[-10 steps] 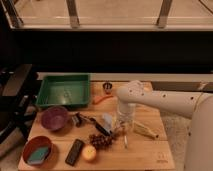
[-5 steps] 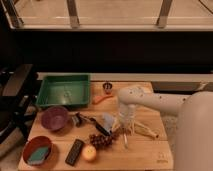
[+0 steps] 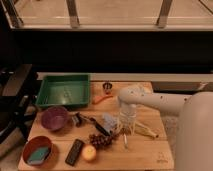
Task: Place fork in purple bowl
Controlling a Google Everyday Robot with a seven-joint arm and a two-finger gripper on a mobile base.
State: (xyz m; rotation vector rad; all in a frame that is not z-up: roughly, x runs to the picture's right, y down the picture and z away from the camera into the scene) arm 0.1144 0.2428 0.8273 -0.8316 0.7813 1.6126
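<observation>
On the near part of the table (image 3: 145, 156), the fork (image 3: 125, 141) lies flat. It is a thin silvery stick, with its long axis running roughly near to far. Over its far end the gripper (image 3: 127, 121) hangs pointing down over the wood; it is still partly open. The purple bowl (image 3: 54, 118) sits well to the left, past a bunch of grapes (image 3: 102, 139) and a black-handled utensil (image 3: 93, 123). By my reckoning the gripper must now close on the fork across its width, then carry it left.
</observation>
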